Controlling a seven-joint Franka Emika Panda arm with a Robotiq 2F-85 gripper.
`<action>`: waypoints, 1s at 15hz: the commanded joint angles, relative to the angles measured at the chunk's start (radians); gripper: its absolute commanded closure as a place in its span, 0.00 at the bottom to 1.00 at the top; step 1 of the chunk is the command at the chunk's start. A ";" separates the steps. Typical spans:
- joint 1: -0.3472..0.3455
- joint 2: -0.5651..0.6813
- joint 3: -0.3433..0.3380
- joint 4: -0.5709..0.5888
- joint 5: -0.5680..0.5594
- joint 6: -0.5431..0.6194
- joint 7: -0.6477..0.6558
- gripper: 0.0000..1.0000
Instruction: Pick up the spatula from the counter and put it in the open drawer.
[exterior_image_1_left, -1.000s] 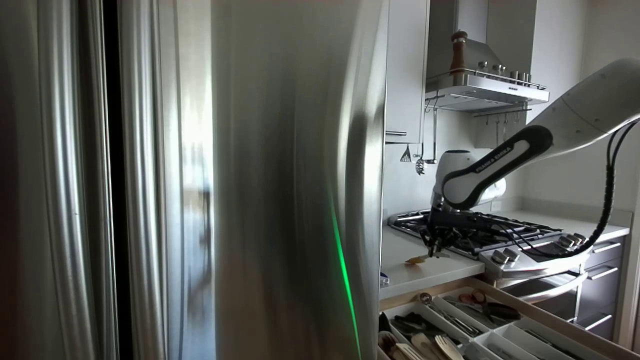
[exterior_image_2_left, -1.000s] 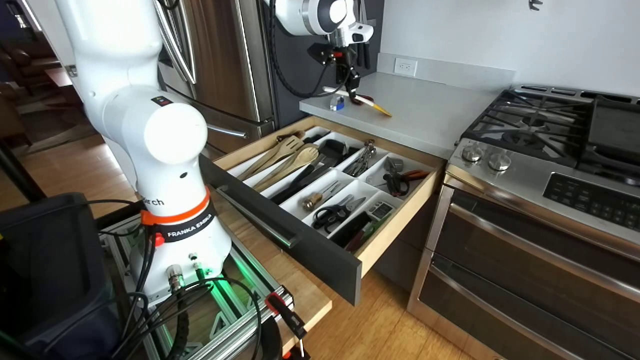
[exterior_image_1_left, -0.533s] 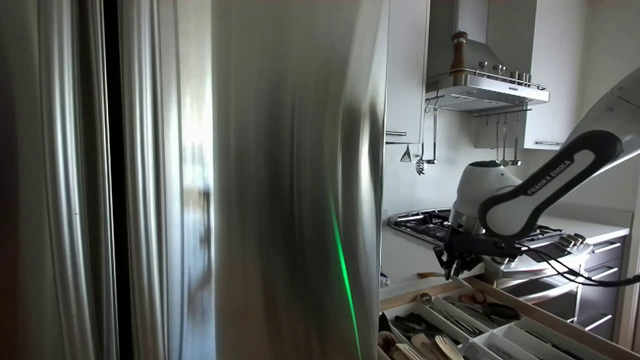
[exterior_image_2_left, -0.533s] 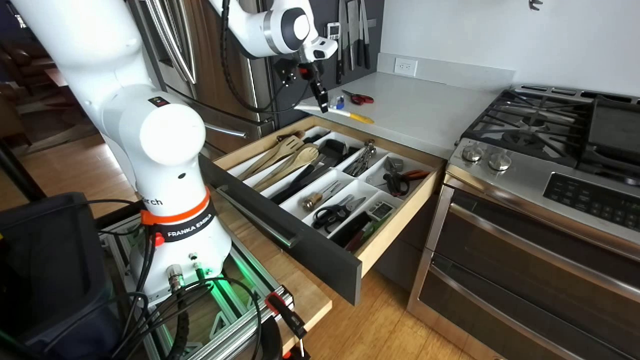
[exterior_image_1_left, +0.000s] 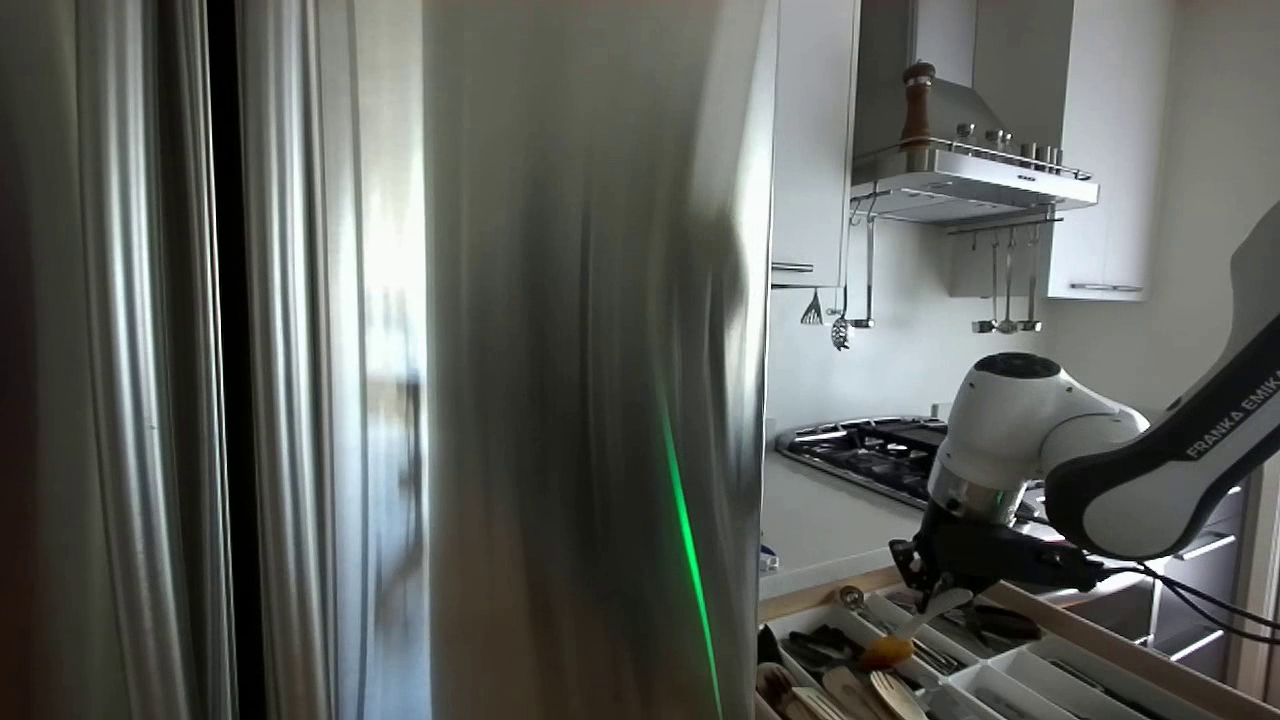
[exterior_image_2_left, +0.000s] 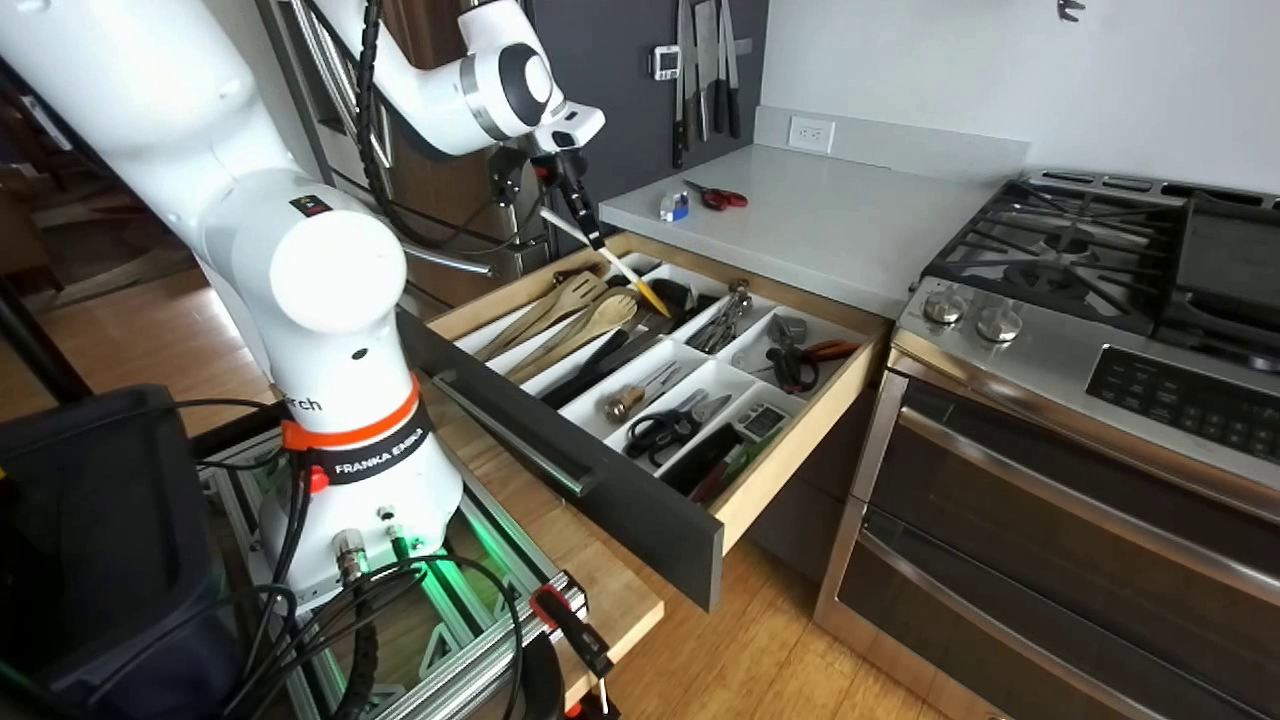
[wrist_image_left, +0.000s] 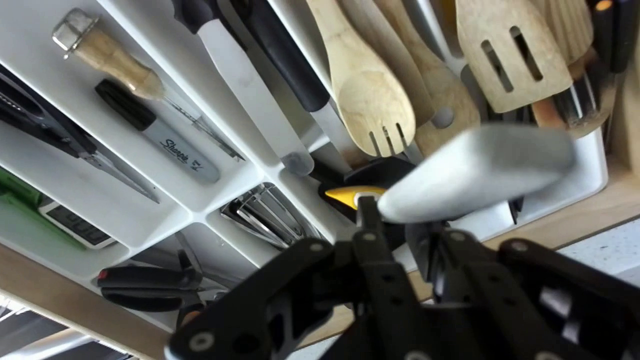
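Holding the spatula (exterior_image_2_left: 620, 266) over the drawer (exterior_image_2_left: 800, 448)

My claw (exterior_image_2_left: 597, 243) pinches the spatula partway along its white part; it slants, yellow end lowest. Whether that end touches the black utensils (wrist_image_left: 382, 171) beneath, I cannot tell. In the wrist view a wooden spoon (wrist_image_left: 372, 95) shows near the yellow end. Beyond the drawer, red scissors (exterior_image_2_left: 722, 199) rest on the counter (exterior_image_2_left: 850, 215).

The spatula handle (wrist_image_left: 475, 172) is blurred in the wrist view.
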 joint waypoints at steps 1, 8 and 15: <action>0.009 0.019 0.058 0.002 -0.066 -0.022 0.118 0.95; 0.050 0.135 0.070 0.003 0.003 -0.070 0.092 0.95; 0.060 0.267 0.022 0.011 0.217 -0.153 -0.164 0.95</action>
